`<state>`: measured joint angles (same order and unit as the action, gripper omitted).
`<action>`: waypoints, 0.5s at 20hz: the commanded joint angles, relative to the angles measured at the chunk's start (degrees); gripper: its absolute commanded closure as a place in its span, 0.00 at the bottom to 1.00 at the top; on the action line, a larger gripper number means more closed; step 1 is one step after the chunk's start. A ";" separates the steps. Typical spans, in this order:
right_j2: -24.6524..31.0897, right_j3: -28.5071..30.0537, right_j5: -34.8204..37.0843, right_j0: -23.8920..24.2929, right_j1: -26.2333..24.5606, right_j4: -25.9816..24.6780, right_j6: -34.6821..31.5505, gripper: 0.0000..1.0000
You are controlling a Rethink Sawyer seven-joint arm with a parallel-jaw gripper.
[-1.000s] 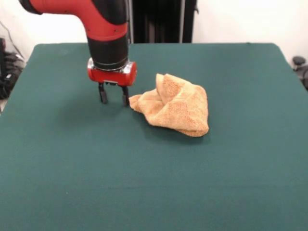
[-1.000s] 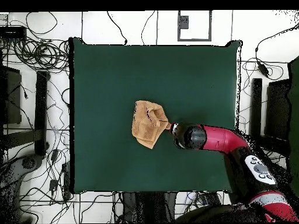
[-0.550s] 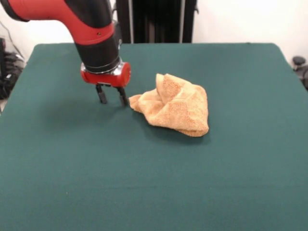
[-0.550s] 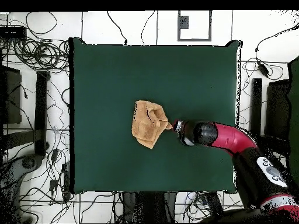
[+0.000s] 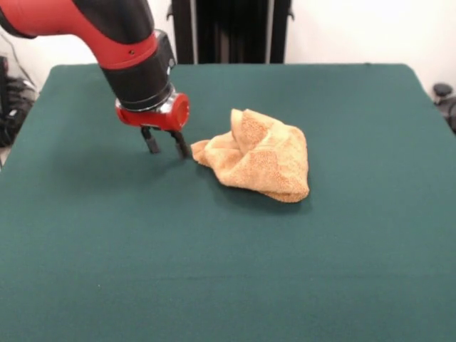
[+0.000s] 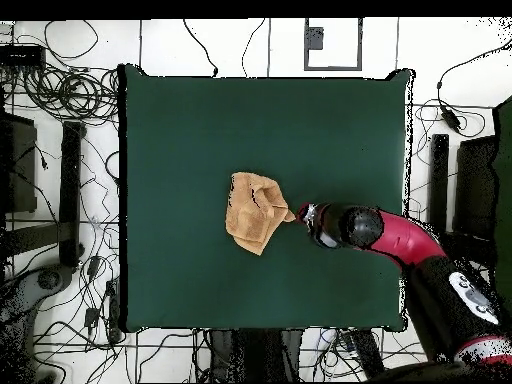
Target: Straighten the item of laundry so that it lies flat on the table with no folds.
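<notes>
A: What surrounds the work area?

B: The green table carries only the orange-tan hand towel. From overhead, tangled cables lie on the pale floor around the table, and dark equipment stands sit off its sides. In the front view a black frame rises behind the far edge. Nothing lies between the gripper and the towel.

A: Where is the towel, and how does it lie?

B: Near the table's middle, bunched into a mound with several folds and one raised peak. A narrow corner points toward the gripper.

A: How is the arm posed?

B: The red and black arm enters from the upper left in the front view, its wrist tilted so that the gripper leans toward the towel. From overhead the arm reaches in from the lower right.

A: And the fingers?

B: Two dark fingers are spread apart with nothing between them, tips close to the cloth surface. The one nearer the towel stands just beside the pointed corner; whether it touches cannot be told.
</notes>
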<state>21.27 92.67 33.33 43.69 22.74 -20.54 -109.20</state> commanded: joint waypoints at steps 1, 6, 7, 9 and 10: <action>8.69 -1.51 -6.66 -3.20 -4.94 3.58 -2.35 0.00; 4.91 -1.51 -4.64 -8.86 -0.49 4.95 -8.02 0.00; 4.43 -1.47 -4.05 -9.52 0.19 5.28 -8.76 0.00; 3.30 -1.33 -2.39 -11.02 1.77 6.44 -10.48 0.00; 2.74 -1.12 -1.72 -11.72 2.50 7.30 -11.41 0.00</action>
<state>21.03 92.61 33.19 39.07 23.41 -18.33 -109.20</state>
